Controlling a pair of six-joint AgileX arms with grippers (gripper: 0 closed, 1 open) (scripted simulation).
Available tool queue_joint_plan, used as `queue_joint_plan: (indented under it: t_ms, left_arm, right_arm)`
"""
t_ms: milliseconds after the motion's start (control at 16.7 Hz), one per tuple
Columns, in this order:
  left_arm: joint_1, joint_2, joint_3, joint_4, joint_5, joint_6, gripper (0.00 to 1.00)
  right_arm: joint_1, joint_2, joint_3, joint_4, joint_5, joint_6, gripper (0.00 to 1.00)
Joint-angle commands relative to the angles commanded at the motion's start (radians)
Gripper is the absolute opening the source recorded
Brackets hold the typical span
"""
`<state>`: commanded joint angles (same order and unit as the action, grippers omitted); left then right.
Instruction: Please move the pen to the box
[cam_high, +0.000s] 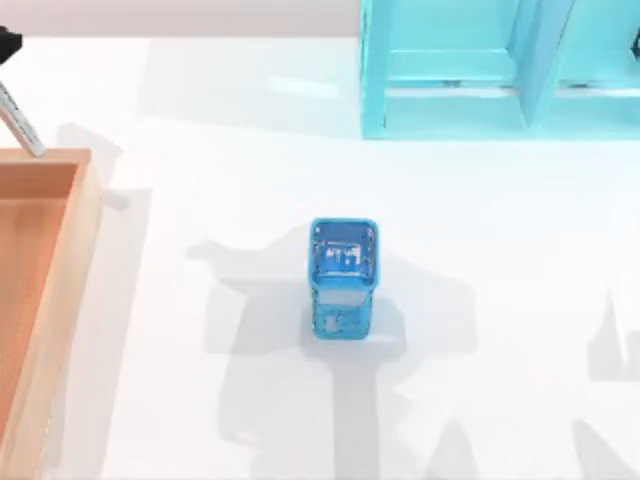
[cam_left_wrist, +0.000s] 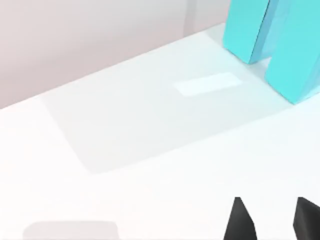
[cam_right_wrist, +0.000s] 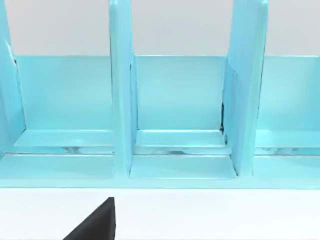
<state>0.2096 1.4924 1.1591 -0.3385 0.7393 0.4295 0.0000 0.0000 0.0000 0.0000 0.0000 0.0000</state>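
Currently the pen (cam_high: 20, 125) sits at the far-left edge of the top view, hanging tilted just above the back rim of the box (cam_high: 80, 200), black cap end up at the frame edge, silver-grey barrel slanting down toward the tray. It looks carried, so I judge it's mid-transfer and close to the drop; whatever grips it is cut off, so I can't tell the left gripper's state from above. In the left wrist view, two dark fingertips (cam_left_wrist: 242, 222) stand apart at the frame's bottom edge, with nothing visible between them.

Box: shallow wooden tray, light tan rim, smooth orange-brown floor, no contents showing. Translucent blue square cup (cam_high: 344, 280) stands upright mid-table, well apart from the box. Glossy cyan shelf unit (cam_high: 500, 70) stands at the back right, with flat panel dividers. White table (cam_high: 200, 200), matte.

Right arm faces the shelf unit; one dark finger (cam_right_wrist: 95, 222) shows, state unreadable.
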Motion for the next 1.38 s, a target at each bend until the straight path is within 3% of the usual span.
queue_joint_plan:
  t_ms: [480, 780, 1020, 1380]
  left_arm:
    - [0.259, 0.16, 0.301, -0.773, 0.122, 0.854, 0.0]
    - [0.36, 0.239, 0.385, -1.131, 0.206, 1.269, 0.0]
    - [0.394, 0.268, 0.398, -1.268, 0.251, 1.428, 0.0]
    - [0.391, 0.267, 0.396, -1.276, 0.255, 1.443, 0.0]
  right_arm:
    - [0.0, 0.0, 0.0, 0.0, 0.0, 0.0, 1.0]
    - [0.0, 0.0, 0.0, 0.0, 0.0, 0.0, 1.0]
    - [0.0, 0.0, 0.0, 0.0, 0.0, 0.0, 1.0]
    - [0.0, 0.0, 0.0, 0.0, 0.0, 0.0, 1.0]
